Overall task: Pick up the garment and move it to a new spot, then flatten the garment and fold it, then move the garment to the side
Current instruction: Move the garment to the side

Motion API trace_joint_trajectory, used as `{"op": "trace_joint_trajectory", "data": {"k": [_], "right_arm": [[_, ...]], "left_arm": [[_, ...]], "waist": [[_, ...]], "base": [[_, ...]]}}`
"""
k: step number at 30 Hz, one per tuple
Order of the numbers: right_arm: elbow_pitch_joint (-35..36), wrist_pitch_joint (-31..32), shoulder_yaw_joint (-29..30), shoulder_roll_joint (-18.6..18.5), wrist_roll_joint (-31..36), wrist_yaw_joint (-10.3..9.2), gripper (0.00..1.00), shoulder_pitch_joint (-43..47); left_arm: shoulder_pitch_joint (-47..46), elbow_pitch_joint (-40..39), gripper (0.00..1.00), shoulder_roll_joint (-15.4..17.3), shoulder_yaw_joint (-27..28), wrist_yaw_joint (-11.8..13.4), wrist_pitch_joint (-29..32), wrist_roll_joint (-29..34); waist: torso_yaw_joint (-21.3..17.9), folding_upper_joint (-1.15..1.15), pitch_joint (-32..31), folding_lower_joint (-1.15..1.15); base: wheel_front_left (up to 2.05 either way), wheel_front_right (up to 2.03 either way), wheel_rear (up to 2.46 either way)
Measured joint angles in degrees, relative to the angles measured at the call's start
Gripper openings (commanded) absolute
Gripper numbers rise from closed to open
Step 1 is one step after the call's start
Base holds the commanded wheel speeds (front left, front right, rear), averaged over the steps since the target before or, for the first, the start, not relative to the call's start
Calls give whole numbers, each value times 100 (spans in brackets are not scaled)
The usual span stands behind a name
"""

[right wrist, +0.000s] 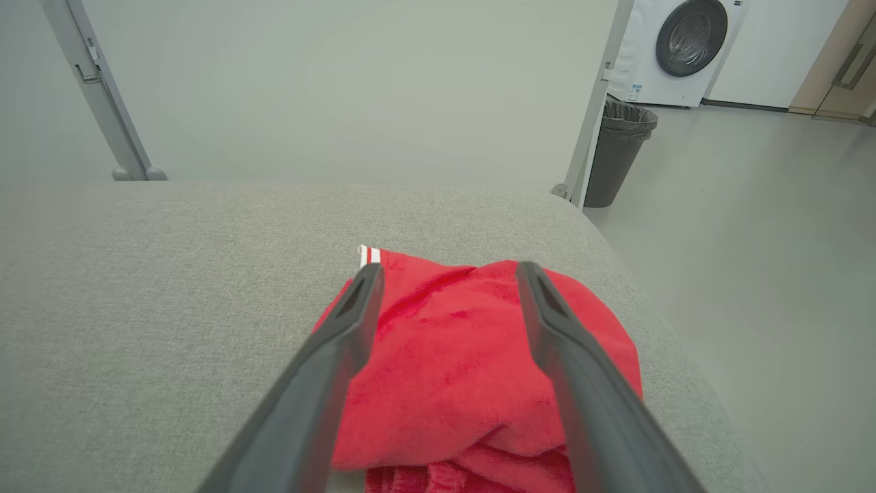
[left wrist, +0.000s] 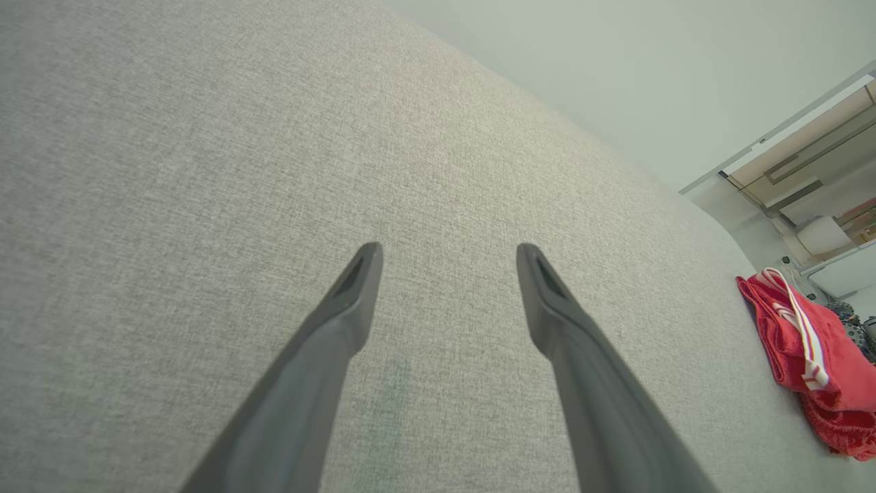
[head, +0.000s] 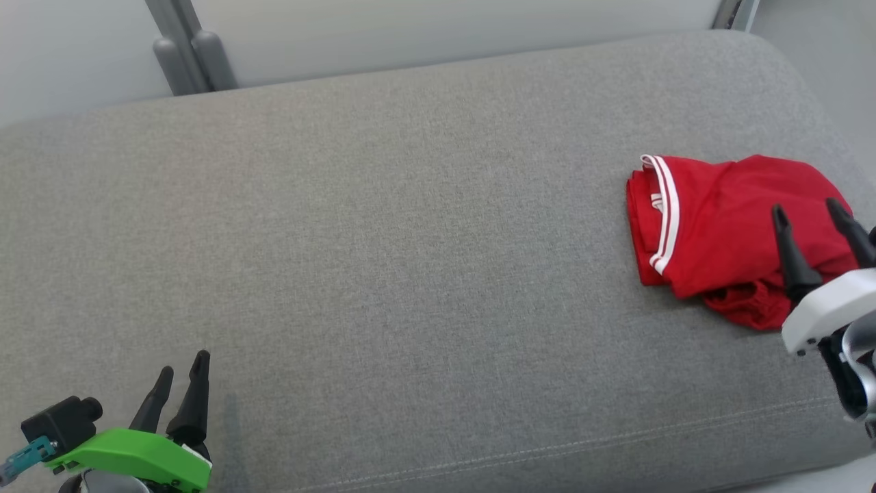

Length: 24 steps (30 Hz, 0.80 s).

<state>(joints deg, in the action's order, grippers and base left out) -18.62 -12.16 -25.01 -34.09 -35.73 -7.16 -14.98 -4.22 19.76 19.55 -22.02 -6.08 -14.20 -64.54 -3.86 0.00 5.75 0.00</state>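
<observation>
Red cloth, the garment (head: 718, 226), lies in a folded bundle close to the right edge of the grey cushion (head: 410, 239), about halfway between its near and far edges. A band of white stripes (head: 667, 212) runs along the bundle's left side, and a crumpled fold sticks out from under its near end.

My right tool (head: 807, 207) sits at the cushion's right edge, over the near right part of the garment, with its two dark fingers spread wide and nothing between them. From my right wrist, the right tool (right wrist: 448, 268) frames the garment (right wrist: 445, 363): one finger lies across its left side and the other across its right side. Whether the tips rest on the cloth or hang just above it, I cannot tell.

My left tool (head: 183, 364) is by the near left corner of the cushion, well apart from the garment, behind its green housing (head: 137, 455). From my left wrist, the left tool (left wrist: 448, 252) also stands wide open and empty, over bare grey weave, with the garment (left wrist: 814, 349) far off to the side at the cushion's edge.

Beyond the far edge stand a pale wall and a grey metal post (head: 185, 55). Off the cushion's far right corner there is a dark waste bin (right wrist: 619, 154), and behind it a white washing machine (right wrist: 684, 41).
</observation>
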Motion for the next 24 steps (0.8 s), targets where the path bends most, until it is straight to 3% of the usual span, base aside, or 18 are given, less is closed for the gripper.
{"op": "trace_joint_trajectory", "data": {"k": [9,24], "right_arm": [[82,-115,122,567,494,0,100,848],[334,-201,528,1647,1358,0,100,1673]], "left_arm": [[113,-278,100,119,34,227,-4,860],[531,-922,100,135,229,491,-4,2305]], "waist": [[193,0,-577,0],[346,0,-902,0]], "base": [[0,0,0],[0,0,0]]}}
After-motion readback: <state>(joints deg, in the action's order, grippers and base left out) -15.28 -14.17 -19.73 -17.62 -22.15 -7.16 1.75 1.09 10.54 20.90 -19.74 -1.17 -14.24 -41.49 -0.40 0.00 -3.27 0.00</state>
